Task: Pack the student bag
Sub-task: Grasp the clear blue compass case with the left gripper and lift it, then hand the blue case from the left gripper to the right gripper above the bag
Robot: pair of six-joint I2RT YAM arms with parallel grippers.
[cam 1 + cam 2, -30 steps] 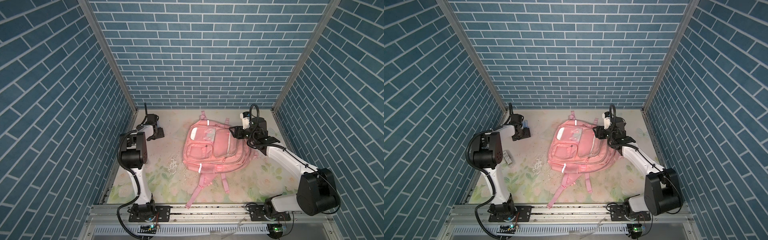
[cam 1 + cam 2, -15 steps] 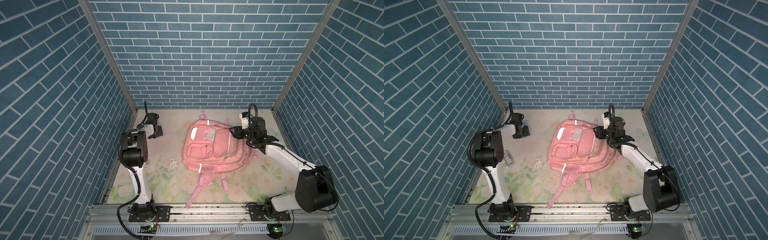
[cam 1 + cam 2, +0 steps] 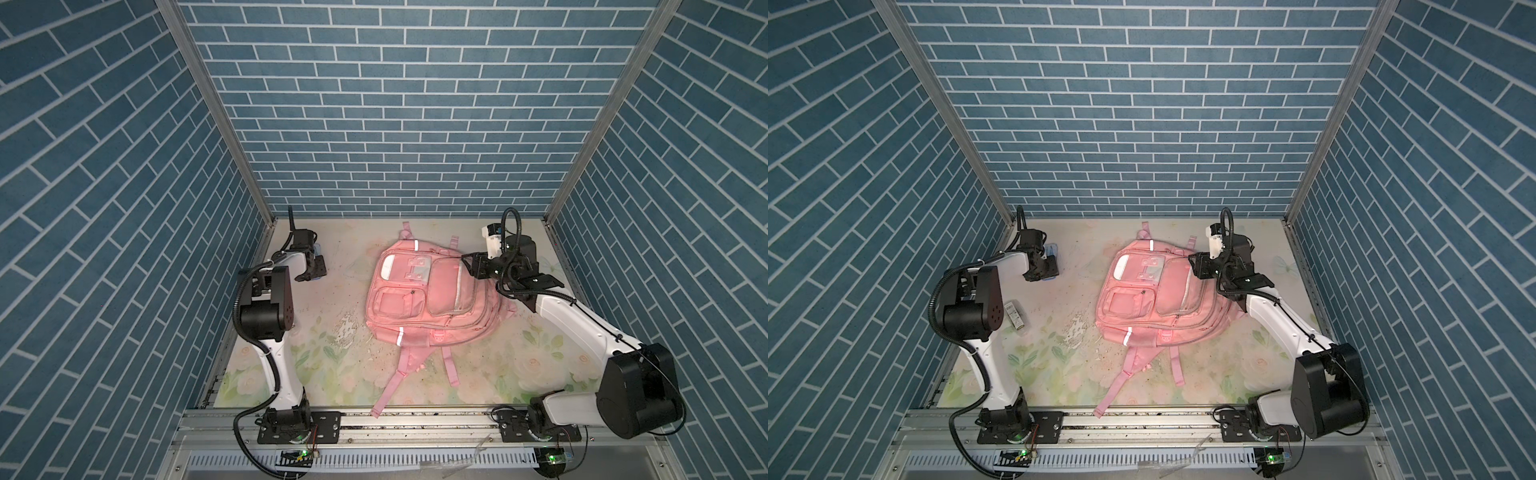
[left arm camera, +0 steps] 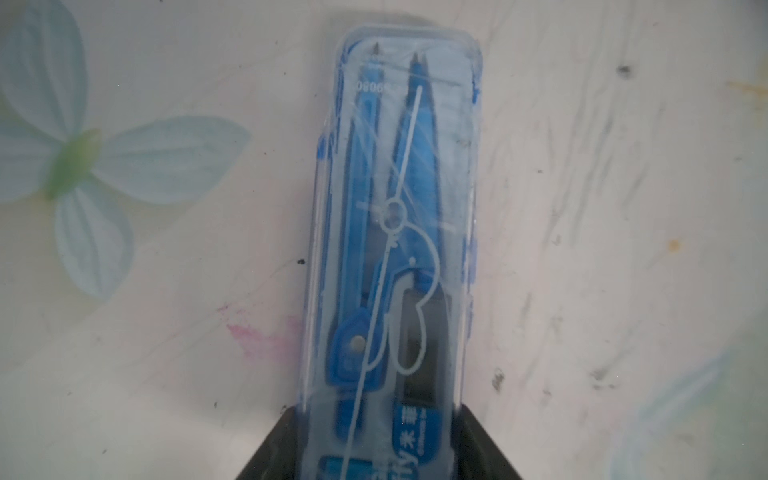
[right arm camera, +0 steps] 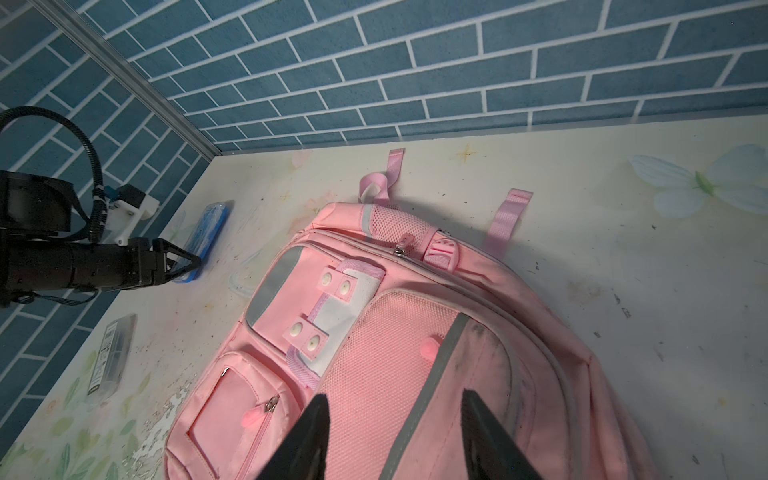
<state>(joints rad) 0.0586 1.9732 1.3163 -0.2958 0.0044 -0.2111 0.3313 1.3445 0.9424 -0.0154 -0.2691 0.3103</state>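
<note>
The pink student bag (image 3: 432, 299) (image 3: 1158, 299) lies flat, front up, mid-table, straps trailing toward the front rail. A clear blue case with a compass inside (image 4: 399, 208) (image 5: 205, 232) lies on the mat at the back left. My left gripper (image 4: 376, 415) (image 3: 316, 270) is shut on the case's near end, a black finger against each long side. My right gripper (image 5: 395, 399) (image 3: 469, 264) hovers open over the bag's (image 5: 415, 332) right front pocket with only fabric below it. All bag zippers in view look shut.
A small clear box with a barcode label (image 3: 1014, 316) (image 5: 110, 357) lies by the left wall, beside the left arm's elbow. The bag's loose straps (image 3: 390, 390) reach the front rail. Brick walls close in on the back and both sides.
The left jaws have closed from wide open onto the compass case. The right jaws have narrowed a little, staying over the bag's right side.
</note>
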